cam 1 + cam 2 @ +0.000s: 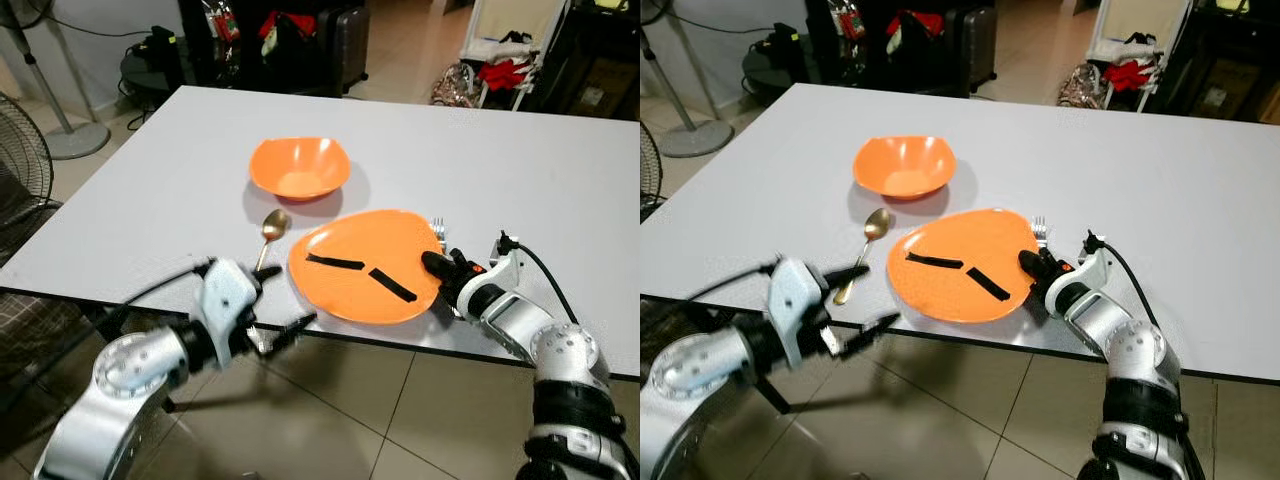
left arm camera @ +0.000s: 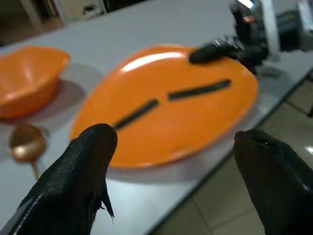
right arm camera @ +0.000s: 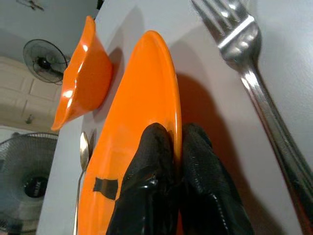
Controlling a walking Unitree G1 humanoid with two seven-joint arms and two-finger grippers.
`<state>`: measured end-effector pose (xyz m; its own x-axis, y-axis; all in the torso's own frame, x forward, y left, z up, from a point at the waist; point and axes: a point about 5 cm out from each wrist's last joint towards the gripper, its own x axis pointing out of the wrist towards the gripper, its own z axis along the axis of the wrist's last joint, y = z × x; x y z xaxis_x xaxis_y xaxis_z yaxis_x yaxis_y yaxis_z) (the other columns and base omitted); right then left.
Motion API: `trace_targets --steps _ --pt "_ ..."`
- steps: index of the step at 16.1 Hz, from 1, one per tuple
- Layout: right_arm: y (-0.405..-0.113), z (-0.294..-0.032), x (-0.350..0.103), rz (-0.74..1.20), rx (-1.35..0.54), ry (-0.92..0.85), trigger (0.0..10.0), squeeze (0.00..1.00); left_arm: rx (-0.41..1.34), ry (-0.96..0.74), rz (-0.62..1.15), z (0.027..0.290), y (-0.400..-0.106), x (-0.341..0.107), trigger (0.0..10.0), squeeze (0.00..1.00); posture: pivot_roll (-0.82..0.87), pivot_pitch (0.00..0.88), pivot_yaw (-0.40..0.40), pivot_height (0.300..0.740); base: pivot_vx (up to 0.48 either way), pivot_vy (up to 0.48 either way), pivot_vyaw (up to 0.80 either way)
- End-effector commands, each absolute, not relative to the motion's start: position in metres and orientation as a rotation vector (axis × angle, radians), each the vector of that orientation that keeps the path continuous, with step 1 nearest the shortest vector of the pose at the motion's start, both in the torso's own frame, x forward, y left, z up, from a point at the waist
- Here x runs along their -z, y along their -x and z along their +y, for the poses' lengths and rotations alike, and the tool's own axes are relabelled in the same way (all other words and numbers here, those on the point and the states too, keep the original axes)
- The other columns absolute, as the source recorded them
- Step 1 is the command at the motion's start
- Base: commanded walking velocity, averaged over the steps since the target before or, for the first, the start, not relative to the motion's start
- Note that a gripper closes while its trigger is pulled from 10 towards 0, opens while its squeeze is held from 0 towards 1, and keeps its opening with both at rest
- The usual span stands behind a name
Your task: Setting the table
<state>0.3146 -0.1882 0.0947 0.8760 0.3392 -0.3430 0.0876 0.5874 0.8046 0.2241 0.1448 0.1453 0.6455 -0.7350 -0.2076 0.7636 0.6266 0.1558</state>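
Your right gripper pinches the right rim of the plate at the table's near edge (stiff, light, probably slippery plastic, so grip deep), while your left gripper hangs wide open just off that edge.

The right gripper is reaching over the table's near edge, its fingers pinching the plate's rim. The left gripper is hovering just off that edge, fingers spread apart.
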Motion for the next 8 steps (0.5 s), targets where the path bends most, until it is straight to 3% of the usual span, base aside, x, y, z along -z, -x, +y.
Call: trace_targets --steps 1,8 --pt "-0.316 -0.187 -0.09 0.52 -0.133 -0.91 10.0 0.0 0.888 -0.248 0.104 0.143 -0.222 -0.15 10.0 0.0 -0.03 0.041 0.04 0.74 0.0 0.0 0.0" --pt "-0.331 -0.176 -0.088 0.49 -0.137 -0.878 10.0 0.0 0.887 -0.264 0.109 0.144 -0.219 -0.147 10.0 0.0 -0.01 0.028 0.045 0.74 0.0 0.0 0.0"
